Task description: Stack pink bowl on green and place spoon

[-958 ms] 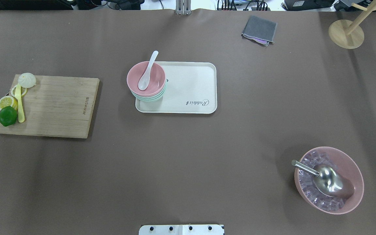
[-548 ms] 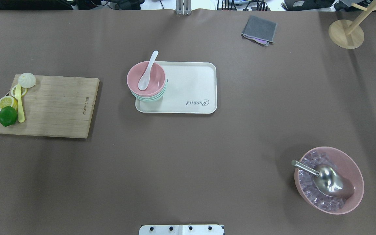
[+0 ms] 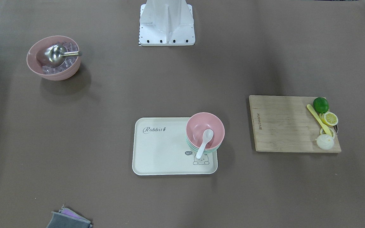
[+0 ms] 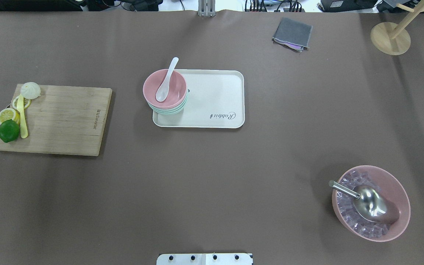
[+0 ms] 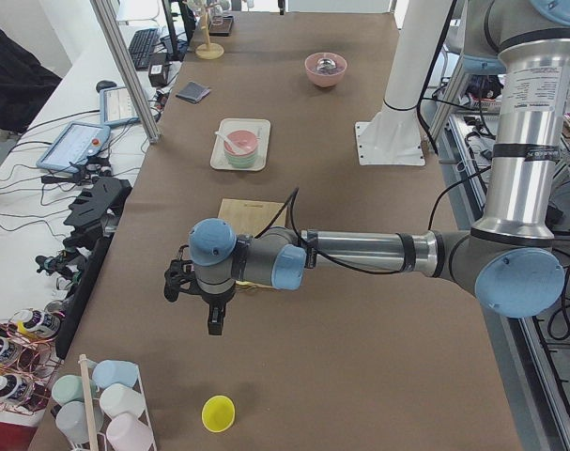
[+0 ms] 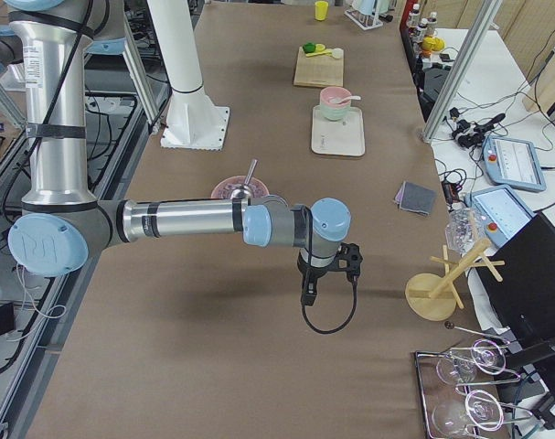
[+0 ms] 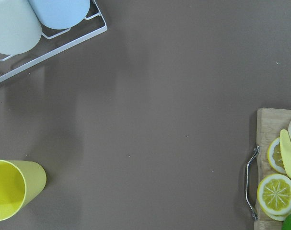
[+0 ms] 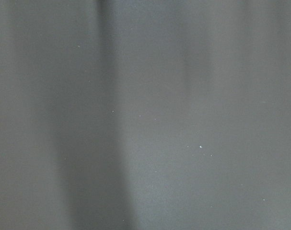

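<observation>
Already pink bowl [image 4: 165, 88] nests on green bowl [image 4: 169, 111], cradling spoon [image 4: 166, 82]; left gripper [image 5: 215, 322], right gripper [image 6: 307, 294]: we cannot tell their opening.

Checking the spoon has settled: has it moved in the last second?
No. The spoon lies unmoved in the pink bowl, handle over the same far rim beside the tray.

Soft even overhead light on the brown table [image 4: 212, 184] with broad faint shadow bands, soft shadows beside the pink bowl [image 4: 175, 88] and ice bowl [image 4: 399, 191], glare on the metal scoop [image 4: 372, 204], fixed views sharp, right wrist view dim, grey, blurry
</observation>
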